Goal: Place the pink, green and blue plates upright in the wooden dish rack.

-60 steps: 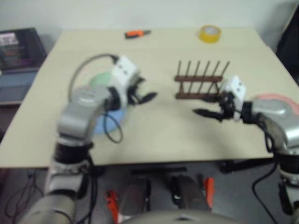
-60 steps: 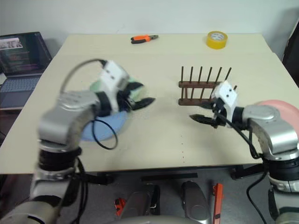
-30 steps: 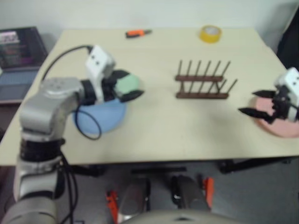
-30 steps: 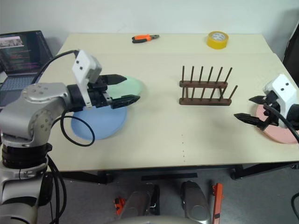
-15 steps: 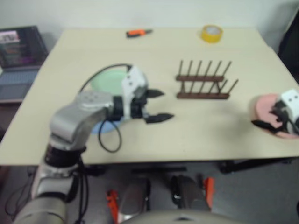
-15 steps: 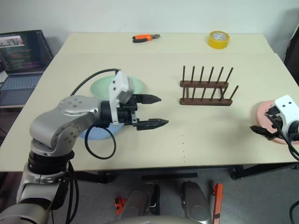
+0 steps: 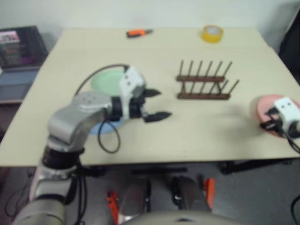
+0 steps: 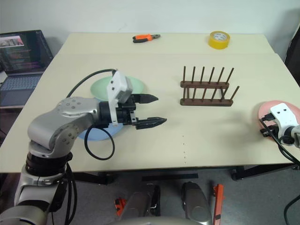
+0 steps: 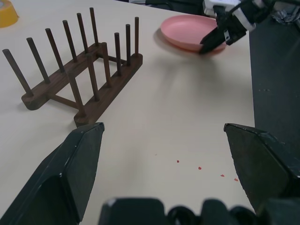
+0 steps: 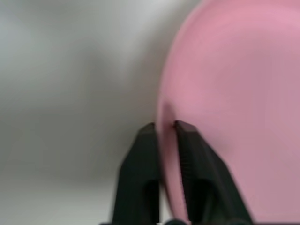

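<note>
2 grippers on show. Right gripper [image 10: 161, 129] pinched tight on near rim of pink plate [image 8: 267, 112], plate flat at table's [image 8: 197, 140] right edge. Left gripper [image 8: 152, 110] spread wide, holding nothing, above bare table between green plate [image 8: 101, 86] and wooden dish rack [image 8: 206, 89]. Blue plate [image 8: 96, 135] under left arm. Rack empty.

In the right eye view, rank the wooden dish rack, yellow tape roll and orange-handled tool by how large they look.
1. wooden dish rack
2. yellow tape roll
3. orange-handled tool, longer but thin
The last two look close; both lie farther away, so their order is unsure.
</note>
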Motion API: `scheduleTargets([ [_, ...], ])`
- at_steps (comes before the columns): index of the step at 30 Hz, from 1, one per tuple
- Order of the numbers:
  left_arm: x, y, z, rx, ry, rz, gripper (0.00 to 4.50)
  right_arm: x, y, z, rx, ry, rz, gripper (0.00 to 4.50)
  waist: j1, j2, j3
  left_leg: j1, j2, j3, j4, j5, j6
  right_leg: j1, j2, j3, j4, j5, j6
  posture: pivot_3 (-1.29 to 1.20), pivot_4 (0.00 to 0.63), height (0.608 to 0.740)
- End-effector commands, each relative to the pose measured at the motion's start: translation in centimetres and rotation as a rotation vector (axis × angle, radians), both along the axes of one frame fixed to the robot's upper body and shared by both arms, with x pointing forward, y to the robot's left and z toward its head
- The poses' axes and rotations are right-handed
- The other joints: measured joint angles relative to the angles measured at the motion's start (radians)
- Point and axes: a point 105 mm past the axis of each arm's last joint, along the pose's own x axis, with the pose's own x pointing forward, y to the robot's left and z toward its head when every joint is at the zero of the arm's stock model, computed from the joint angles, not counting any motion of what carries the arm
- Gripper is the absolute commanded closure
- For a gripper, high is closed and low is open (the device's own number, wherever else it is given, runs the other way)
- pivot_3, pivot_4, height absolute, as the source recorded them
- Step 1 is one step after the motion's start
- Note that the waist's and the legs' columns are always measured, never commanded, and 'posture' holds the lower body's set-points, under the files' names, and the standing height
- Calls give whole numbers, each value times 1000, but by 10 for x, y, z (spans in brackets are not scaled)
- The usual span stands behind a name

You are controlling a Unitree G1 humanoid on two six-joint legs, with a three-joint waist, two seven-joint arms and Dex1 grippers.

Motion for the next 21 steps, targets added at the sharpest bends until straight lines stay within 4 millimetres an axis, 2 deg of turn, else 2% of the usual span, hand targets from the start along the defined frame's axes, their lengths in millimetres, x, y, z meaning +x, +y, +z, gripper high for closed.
scheduleTargets([
  [1, -1, 3, 13, -17, -53, -1, 0, 2, -2, 18, -17, -43, 6, 4459, -1, -1, 0, 0, 0, 0, 0, 0, 0, 0, 0, 0, 0, 0, 0, 0, 150, 740],
  [5, 1, 5, 16, -23, -59, -3, 0, 0, -1, 52, -85, -104, 49, 4459, -1, 0, 0, 0, 0, 0, 0, 0, 0, 0, 0, 0, 0, 0, 0, 0, 150, 740],
  [8, 2, 5, 19, -30, -64, -8, 0, 1, 0, 104, -154, -225, 63, 4459, -3, 0, 0, 0, 0, 0, 0, 0, 0, -1, 0, 0, 0, 0, 0, 0, 150, 740],
  [10, 3, 5, 20, -32, -65, -9, 0, 6, 2, 150, -183, -372, 54, 4459, -9, 0, 0, 0, 0, 0, -1, 0, 0, -1, 0, 0, 0, 0, 0, 0, 150, 740],
  [12, 3, 5, 20, -32, -65, -10, 0, 11, 6, 184, -189, -495, 50, 4459, -12, 0, 0, 0, 1, 1, -1, 0, 0, -1, 0, 1, 0, 0, 0, 0, 150, 740],
  [13, 4, 5, 20, -31, -66, -11, 0, 13, 8, 193, -187, -529, 51, 4459, -12, 0, 0, 1, 1, 1, -1, 0, 0, -1, 1, 0, 0, 0, 0, 0, 150, 740],
  [16, 4, 2, 22, -42, -70, -19, 0, 34, 63, 247, -6, -815, 235, 4459, -18, -2, 1, 1, 2, 1, -1, 0, 0, -1, 2, 0, -1, 0, -1, 0, 150, 740],
  [17, 4, 1, 22, -45, -72, -21, 0, 37, 79, 260, 83, -878, 296, 4459, -22, -2, 1, 1, 3, 2, -2, 0, 0, -1, 2, 1, -1, 0, -1, 0, 150, 740],
  [19, 3, -1, 24, -53, -72, -25, 0, 43, 98, 269, 202, -943, 385, 4459, -26, -5, 3, 1, 3, 2, -2, 0, 0, -1, 2, 1, 0, 1, -1, 0, 150, 740],
  [21, 0, -2, 25, -62, -70, -33, 0, 48, 106, 273, 362, -982, 426, 4459, -22, -7, 3, 1, 3, 1, -2, 0, 0, -1, 2, 0, 0, 1, -1, 0, 150, 740],
])
